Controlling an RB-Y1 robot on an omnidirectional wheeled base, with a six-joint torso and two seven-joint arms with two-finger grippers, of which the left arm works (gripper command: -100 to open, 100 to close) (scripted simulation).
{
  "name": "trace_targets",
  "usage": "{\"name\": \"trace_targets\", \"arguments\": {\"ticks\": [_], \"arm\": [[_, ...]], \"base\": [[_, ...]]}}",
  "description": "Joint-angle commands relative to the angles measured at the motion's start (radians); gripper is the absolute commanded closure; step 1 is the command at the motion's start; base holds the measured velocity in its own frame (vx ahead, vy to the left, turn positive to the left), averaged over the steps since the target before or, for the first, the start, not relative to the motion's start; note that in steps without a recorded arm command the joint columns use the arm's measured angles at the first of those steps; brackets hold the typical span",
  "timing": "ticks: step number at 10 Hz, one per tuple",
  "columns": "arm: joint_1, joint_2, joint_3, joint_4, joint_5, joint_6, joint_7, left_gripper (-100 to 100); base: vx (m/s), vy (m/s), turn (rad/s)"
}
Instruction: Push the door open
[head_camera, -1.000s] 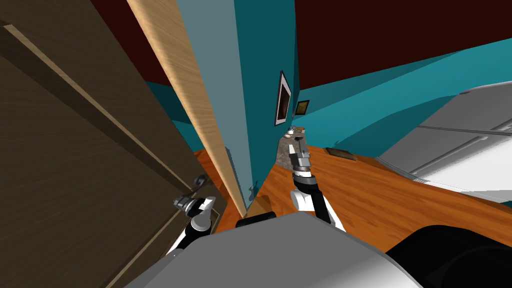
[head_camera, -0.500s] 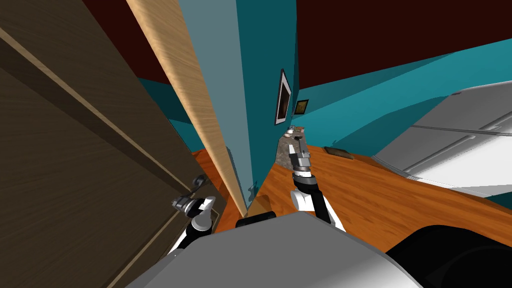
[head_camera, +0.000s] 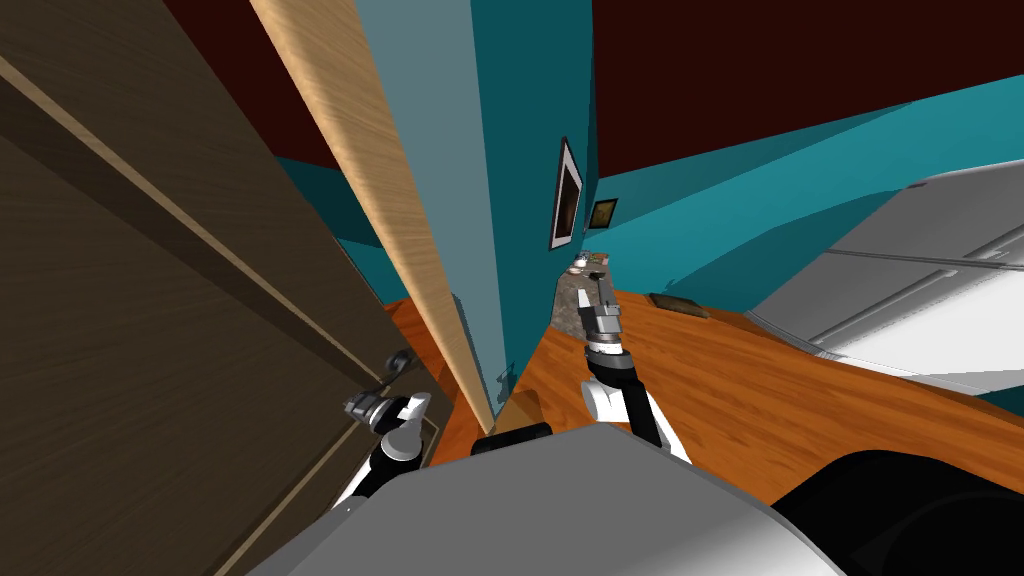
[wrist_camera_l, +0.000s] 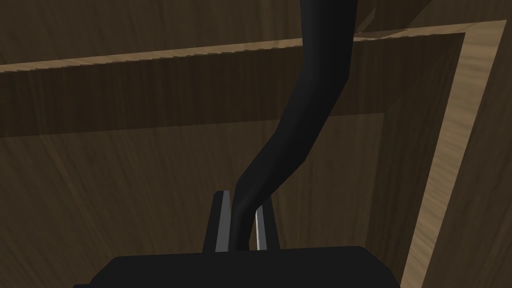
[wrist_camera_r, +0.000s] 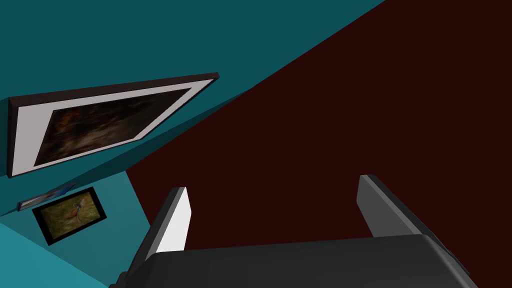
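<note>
Head view: the door (head_camera: 150, 330), dark brown with a paler strip framing its sunken panel, takes up the near left. Its edge on the handle side stands apart from the light wood door frame (head_camera: 390, 190), and orange floor (head_camera: 760, 390) and teal wall (head_camera: 520, 120) show in the gap. The door handle (head_camera: 400, 362) sits low on that edge. The left gripper (head_camera: 362, 405) is right at the door just below the handle, though from here it is too small to say whether it touches. The right gripper (head_camera: 598, 300) is held out ahead over the floor, well right of the frame. One framed picture hangs on the side wall running from the door frame and a smaller one on the far wall, and a large white and grey unit (head_camera: 920, 290) lies at the right.

Left wrist view: the handle shows as a black, bent lever running from between the fingers up across the door panel. The two fingers (wrist_camera_l: 222, 222) are drawn close together and press the lever's end from both sides, so the gripper is clamped on the handle. The door's brown panel and pale trim (wrist_camera_l: 450, 150) lie close behind.

Right wrist view: the two fingers (wrist_camera_r: 175, 225) stand wide apart with nothing between them.
</note>
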Motion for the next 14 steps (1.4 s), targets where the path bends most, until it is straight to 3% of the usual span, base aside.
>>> {"name": "trace_targets", "arguments": {"ticks": [1,2,3,11,14], "arm": [[0.005,0.005,0.005,-0.017,0.002,-0.002,-0.002,100],[0.005,0.005,0.005,-0.017,0.002,-0.002,-0.002,100],[-0.006,0.0,0.025,-0.013,0.009,-0.018,-0.009,100],[-0.024,0.016,0.074,0.008,0.026,-0.077,-0.02,100],[-0.024,0.016,0.074,0.008,0.026,-0.077,-0.02,100]], "base": [[0.0,0.0,0.0],[0.0,0.0,0.0],[-0.029,0.057,-0.154],[-0.012,0.074,-0.071],[-0.001,0.011,-0.004]]}}
